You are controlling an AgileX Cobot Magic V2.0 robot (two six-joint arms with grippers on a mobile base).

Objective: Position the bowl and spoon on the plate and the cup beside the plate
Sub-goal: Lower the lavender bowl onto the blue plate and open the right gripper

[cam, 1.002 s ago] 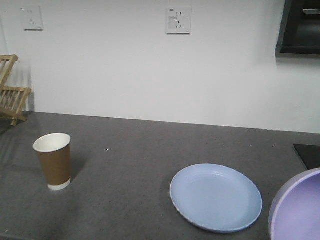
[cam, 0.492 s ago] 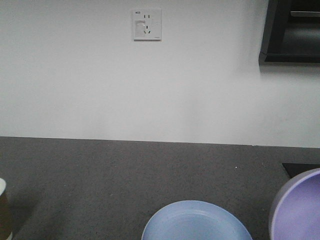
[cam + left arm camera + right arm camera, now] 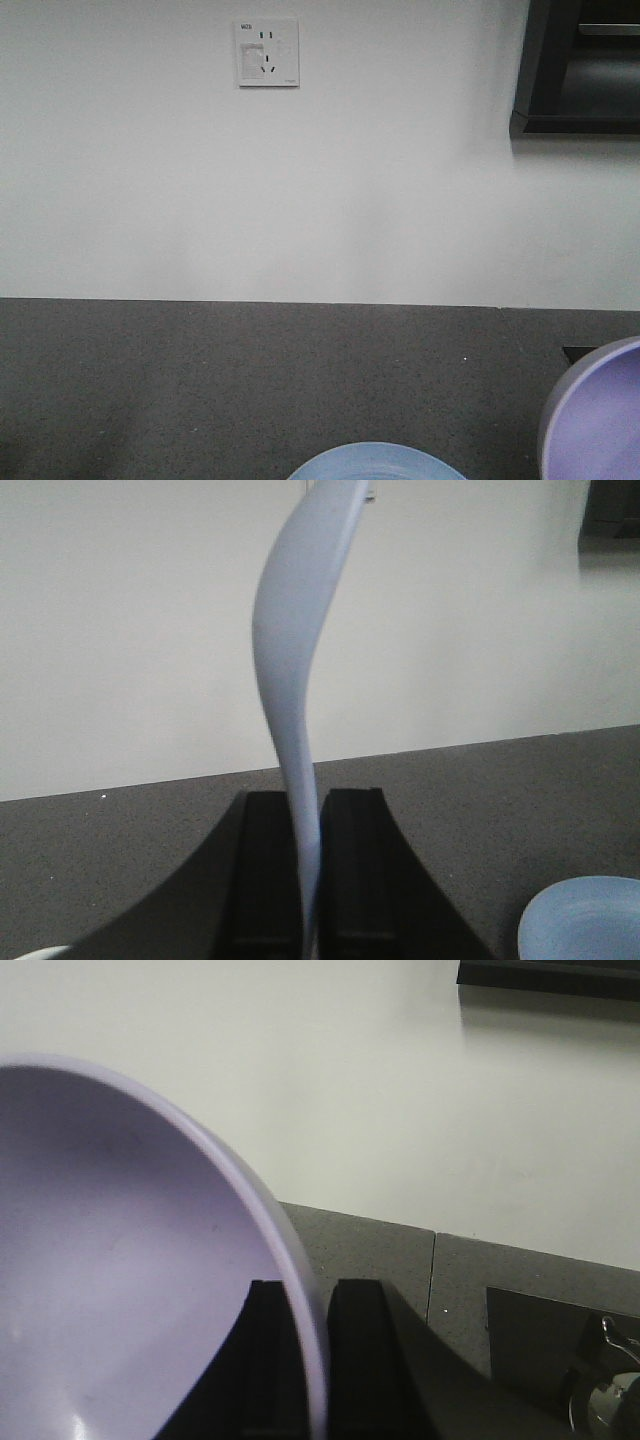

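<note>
Filling the left half of the right tool's [image 3: 310,1345] view, bowl [image 3: 130,1260] hides part of the countertop [image 3: 362,1252].

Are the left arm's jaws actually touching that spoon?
Touching. The left wrist view shows the spoon handle pinched upright between both black jaws, no gap visible.
</note>
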